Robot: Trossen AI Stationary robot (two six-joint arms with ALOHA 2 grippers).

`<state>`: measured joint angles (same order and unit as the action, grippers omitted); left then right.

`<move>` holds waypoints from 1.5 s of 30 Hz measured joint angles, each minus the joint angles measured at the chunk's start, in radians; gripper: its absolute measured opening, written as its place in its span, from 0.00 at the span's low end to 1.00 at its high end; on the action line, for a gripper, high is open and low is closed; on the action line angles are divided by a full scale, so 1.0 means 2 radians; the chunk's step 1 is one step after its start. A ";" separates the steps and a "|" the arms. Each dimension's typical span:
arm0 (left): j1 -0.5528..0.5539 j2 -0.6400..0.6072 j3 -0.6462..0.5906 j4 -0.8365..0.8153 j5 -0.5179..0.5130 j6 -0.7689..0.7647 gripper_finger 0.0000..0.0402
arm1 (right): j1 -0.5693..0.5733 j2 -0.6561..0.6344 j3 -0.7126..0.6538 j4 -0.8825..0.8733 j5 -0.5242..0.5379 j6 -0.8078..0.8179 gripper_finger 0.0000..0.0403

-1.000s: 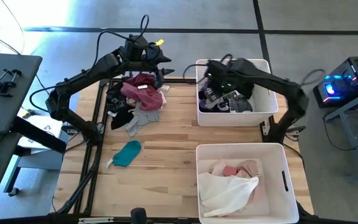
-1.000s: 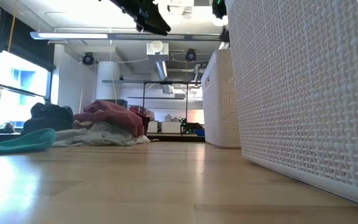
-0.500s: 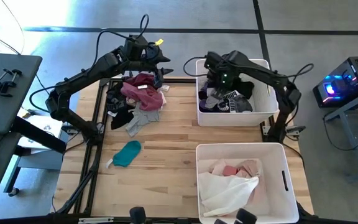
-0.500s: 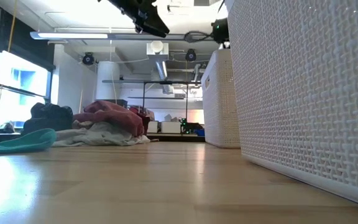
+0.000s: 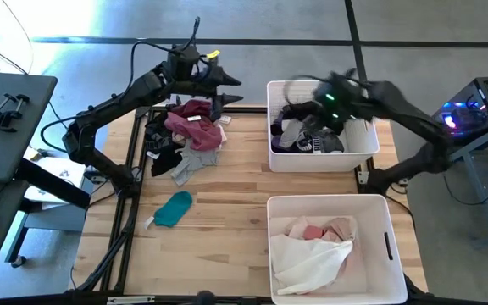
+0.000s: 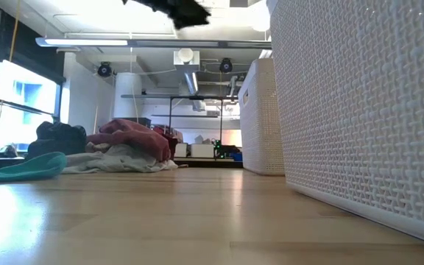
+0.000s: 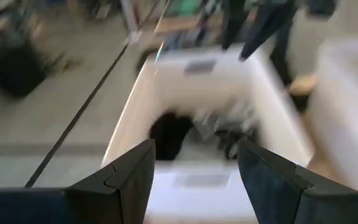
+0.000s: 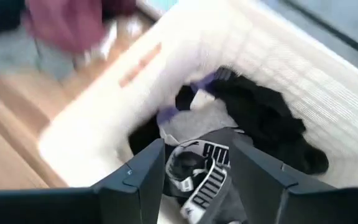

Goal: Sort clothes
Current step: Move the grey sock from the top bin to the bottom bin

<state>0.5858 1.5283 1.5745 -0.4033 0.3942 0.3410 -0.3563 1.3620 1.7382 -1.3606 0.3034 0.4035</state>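
Left gripper (image 5: pixel 231 91): we see it raised above the far edge of the worktop (image 5: pixel 227 203), just past the pile and pointing toward the far bin; its fingers (image 7: pixel 126 180) stand wide apart and hold nothing.
Right gripper (image 5: pixel 317 112): we find it over the far bin, blurred in the high view; in its wrist view the fingers (image 8: pixel 143 180) are partly open with nothing between them, looking down on the bin's contents.
Pile (image 5: pixel 186 134): we count maroon, grey, black and white garments heaped at the far left of the worktop, beneath the left arm; in the low view it shows as a maroon and pale mound (image 6: pixel 127 147).
Teal garment (image 5: pixel 174 208): we see it lying alone on the wood, nearer than the pile and well apart from both bins; in the low view it lies flat at the left edge (image 6: pixel 20 169).
Far bin (image 5: pixel 364 140): white, it holds dark clothes (image 5: pixel 312 135), black and grey with white lettering, plus a touch of purple (image 8: pixel 191 96).
Near bin (image 5: pixel 388 246): white, it holds pale clothes (image 5: pixel 316 250), white and pink.
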 joint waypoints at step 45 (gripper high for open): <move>-0.221 0.332 0.355 -0.403 0.026 -0.057 0.17 | 0.487 -0.039 0.000 -0.084 0.237 0.384 0.41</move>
<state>0.1429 2.1931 2.2841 -1.2097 0.4463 0.2261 0.6186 1.2845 1.7378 -1.5293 0.7783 1.1709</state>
